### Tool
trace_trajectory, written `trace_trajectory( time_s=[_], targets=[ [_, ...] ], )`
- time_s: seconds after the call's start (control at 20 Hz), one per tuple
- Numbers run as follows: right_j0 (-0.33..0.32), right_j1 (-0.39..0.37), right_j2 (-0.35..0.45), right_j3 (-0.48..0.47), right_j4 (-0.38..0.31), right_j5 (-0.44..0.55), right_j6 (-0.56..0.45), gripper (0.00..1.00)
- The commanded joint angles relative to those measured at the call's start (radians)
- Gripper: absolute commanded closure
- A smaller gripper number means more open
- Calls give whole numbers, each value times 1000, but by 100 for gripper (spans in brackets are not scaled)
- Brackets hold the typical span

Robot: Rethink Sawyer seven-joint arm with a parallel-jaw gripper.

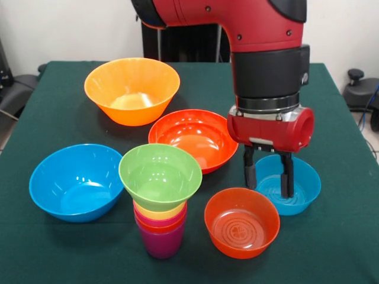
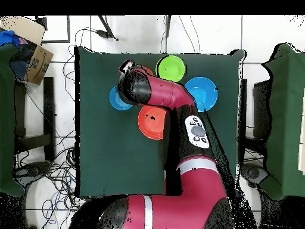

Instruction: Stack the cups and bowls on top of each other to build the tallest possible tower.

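A green small bowl (image 1: pixel 160 176) sits upright on the tower (image 1: pixel 161 234) of nested cups, which has a purple base with crimson and yellow rims above it. My gripper (image 1: pixel 268 174) is open and reaches down at the small blue bowl (image 1: pixel 299 186). One finger is above the inside of the bowl and the other is above its left rim. A small translucent orange bowl (image 1: pixel 241 222) stands just in front. In the overhead view the arm hides the gripper. The green bowl (image 2: pixel 171 67) and part of the small blue bowl (image 2: pixel 118 100) show beside it.
A wide red-orange bowl (image 1: pixel 194 137) stands behind the tower, a large orange-yellow bowl (image 1: pixel 131 89) at the back left, and a large blue bowl (image 1: pixel 77 180) left of the tower. All rest on the green-clothed table (image 1: pixel 331 248). A cardboard box (image 2: pixel 37 59) lies off the table.
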Motion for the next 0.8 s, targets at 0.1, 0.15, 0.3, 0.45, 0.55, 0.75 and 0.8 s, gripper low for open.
trace_trajectory(
  time_s=[0.1,0.15,0.3,0.45,0.55,0.75,0.8],
  targets=[
    [-23,14,66,62,-1,82,37,0],
    [-23,19,68,58,-2,78,35,0],
    [-15,44,63,34,-4,59,40,0],
    [-4,77,52,12,-7,28,49,0],
    [7,97,40,1,-7,14,60,0],
    [18,129,31,-15,-8,-22,73,0],
    [25,136,23,-16,-9,-32,79,0]
  ],
)
